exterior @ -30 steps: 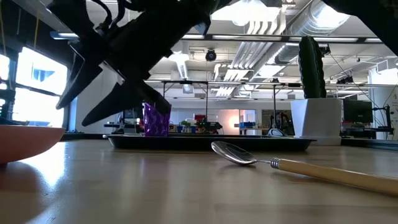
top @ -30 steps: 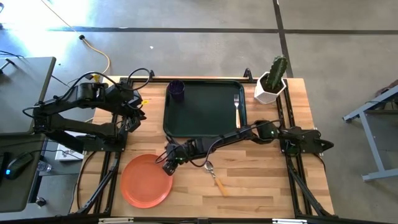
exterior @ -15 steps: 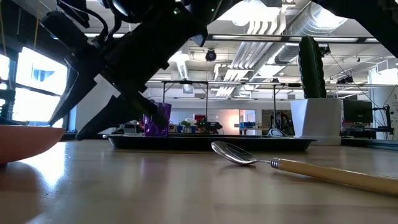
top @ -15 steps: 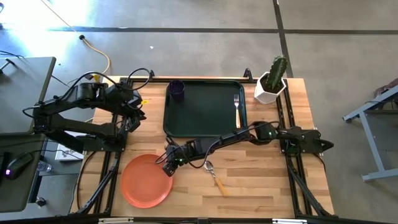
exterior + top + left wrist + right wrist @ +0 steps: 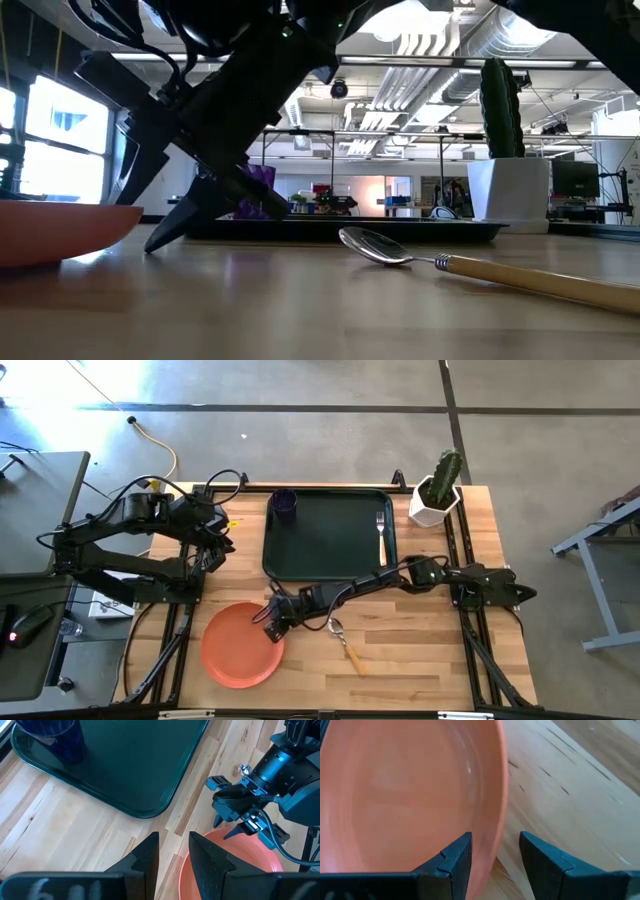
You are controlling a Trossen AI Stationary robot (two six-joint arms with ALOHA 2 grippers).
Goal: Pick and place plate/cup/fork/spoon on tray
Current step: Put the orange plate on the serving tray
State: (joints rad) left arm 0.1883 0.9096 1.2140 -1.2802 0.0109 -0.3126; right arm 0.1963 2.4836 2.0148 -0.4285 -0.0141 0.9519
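Observation:
The orange plate point(image 5: 240, 648) lies on the table at the near left. My right gripper point(image 5: 274, 622) is open at the plate's rim on the side nearest the tray, one finger over the plate and one outside it. The spoon point(image 5: 347, 643) lies on the wood to the gripper's right. The purple cup point(image 5: 284, 506) stands in the dark green tray's point(image 5: 325, 550) far left corner, and the fork point(image 5: 380, 523) lies along its right side. My left gripper point(image 5: 173, 854) waits above the table left of the tray, its fingers a narrow gap apart, empty. My right gripper straddles the plate's rim point(image 5: 498, 835) on the side toward the tray, one finger point(image 5: 451, 862) inside the plate and one point(image 5: 542, 862) outside. The fingers slant down from the table's right. In the low view one fingertip point(image 5: 158, 243) reaches the tabletop. The plate rests on the table.
A white pot with a green cactus point(image 5: 437, 490) stands at the far right corner, beside the tray. Bare wood lies near the front edge, right of the spoon. The right arm point(image 5: 400, 575) stretches across the table just in front of the tray.
My right gripper has come down onto the plate's rim until a fingertip reaches the tabletop. The plate has slid a little toward the table's right, staying flat on the wood.

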